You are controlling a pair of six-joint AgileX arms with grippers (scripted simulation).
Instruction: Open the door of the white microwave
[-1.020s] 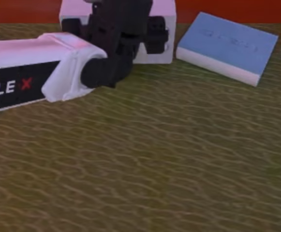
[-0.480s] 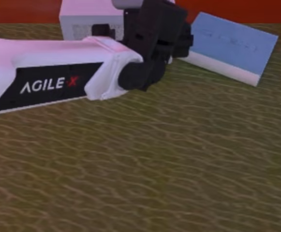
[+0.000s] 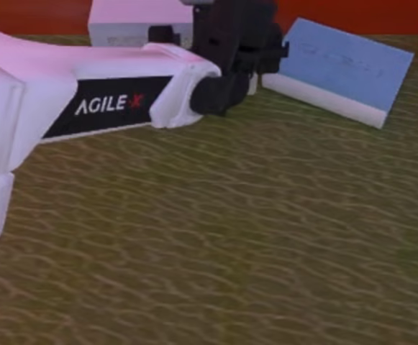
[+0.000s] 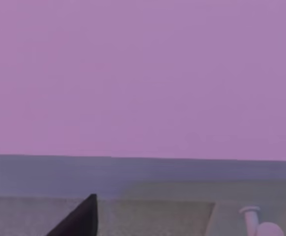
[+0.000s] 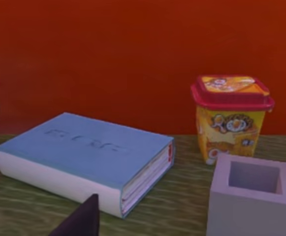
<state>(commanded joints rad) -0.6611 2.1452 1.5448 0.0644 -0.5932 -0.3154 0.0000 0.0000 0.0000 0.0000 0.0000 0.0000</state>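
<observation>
The white microwave (image 3: 140,21) stands at the table's far edge, left of the blue book (image 3: 342,65). The left gripper (image 3: 241,32) sits at its front right, hiding most of the door (image 3: 133,44). Finger state cannot be determined; contact is probably at the door's edge. Swing the door along its hinge arc, avoiding the book. The right arm is out of the top view.

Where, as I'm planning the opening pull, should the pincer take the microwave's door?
Probably its vertical edge next to the knobs, approached from the front: the door is a flat panel on the white microwave with no handle showing, so only an edge offers purchase. The left pincer sits at that front.
</observation>
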